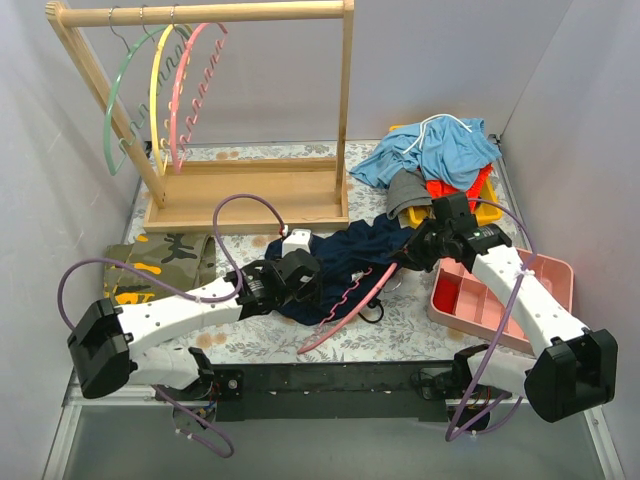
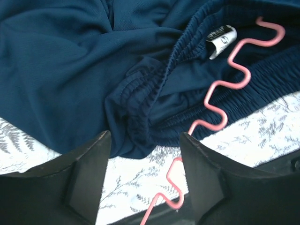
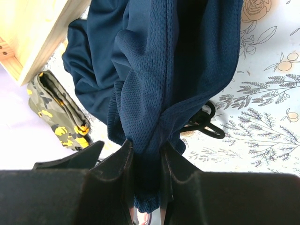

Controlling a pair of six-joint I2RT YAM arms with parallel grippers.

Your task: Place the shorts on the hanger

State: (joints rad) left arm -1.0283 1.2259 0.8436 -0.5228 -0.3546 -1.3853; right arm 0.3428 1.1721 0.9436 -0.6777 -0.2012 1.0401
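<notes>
The navy shorts lie crumpled at the centre of the flower-printed table, just in front of the wooden rack. The pink hanger is partly inside their waist. From above it slants from 7 o'clock up to 1 o'clock, its upper end raised with the cloth. In the left wrist view its wavy bar crosses the gathered waistband below a white label.

The right gripper reaches in from 3 o'clock with its jaws pinched tight on a fold of the shorts. The mesh fabric is drawn up into a ridge that runs away from the fingers. The left gripper comes in from 8 o'clock and hangs over the near edge of the shorts. Its jaws are spread wide with nothing between them, a bunch of waistband and a bend of the wavy bar showing below the gap.

A folded camouflage cloth sits at 9 o'clock, near the rack's base. A black looped drawstring hangs out of the shorts. At 1 o'clock a light-blue garment is heaped on a yellow bin, and a pink tray sits at 4 o'clock under the right arm. On the rack at 11 o'clock hang a green hanger, a yellow hanger and another pink one.
</notes>
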